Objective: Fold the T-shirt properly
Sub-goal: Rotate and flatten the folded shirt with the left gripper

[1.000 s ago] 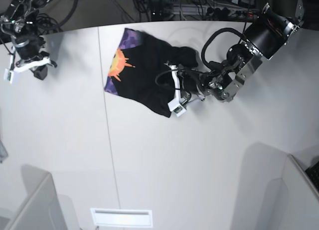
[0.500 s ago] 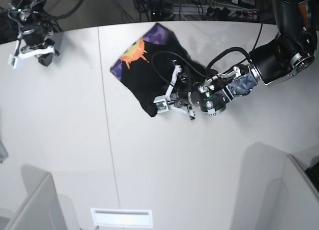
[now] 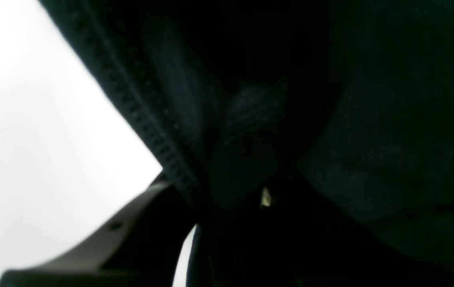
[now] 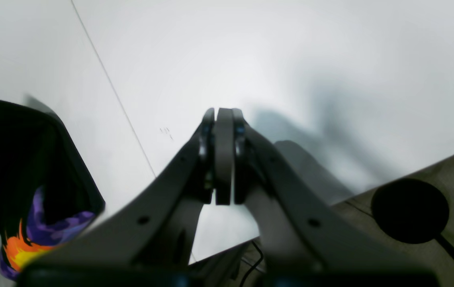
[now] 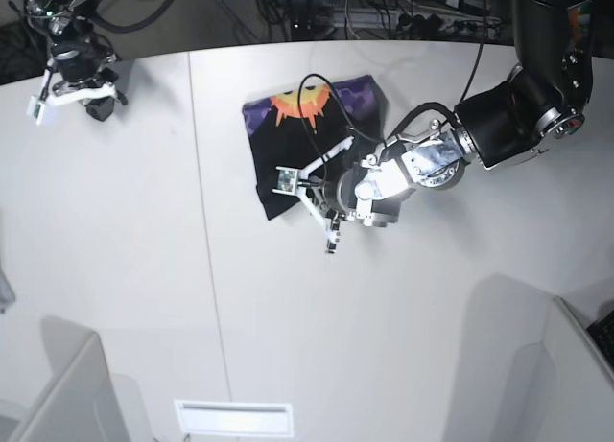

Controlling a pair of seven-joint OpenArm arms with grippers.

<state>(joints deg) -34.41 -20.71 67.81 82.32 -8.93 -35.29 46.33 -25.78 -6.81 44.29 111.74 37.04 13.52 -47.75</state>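
The black T-shirt [image 5: 317, 150] lies bunched at the table's far middle, with its orange sun and purple print [image 5: 302, 104] facing up at the far edge. My left gripper [image 5: 305, 195] is at the shirt's near right part, shut on the cloth. In the left wrist view the black cloth with its stitched hem [image 3: 139, 111] fills the frame and bunches between the two fingers. My right gripper [image 5: 72, 95] is shut and empty at the far left corner, well away from the shirt. The right wrist view shows its jaws pressed together [image 4: 224, 119] and the shirt [image 4: 12, 159] at the left.
A thin seam [image 5: 203, 231] runs front to back across the white table. Cables and gear line the far edge [image 5: 403, 20]. Grey partitions stand at the near left [image 5: 58, 394] and near right [image 5: 537, 365]. A black round object [image 4: 410, 209] sits beyond the table edge.
My left gripper has moved left and dragged the shirt round, so the sun print swung from the left side to the far edge. My right gripper has drifted farther back.
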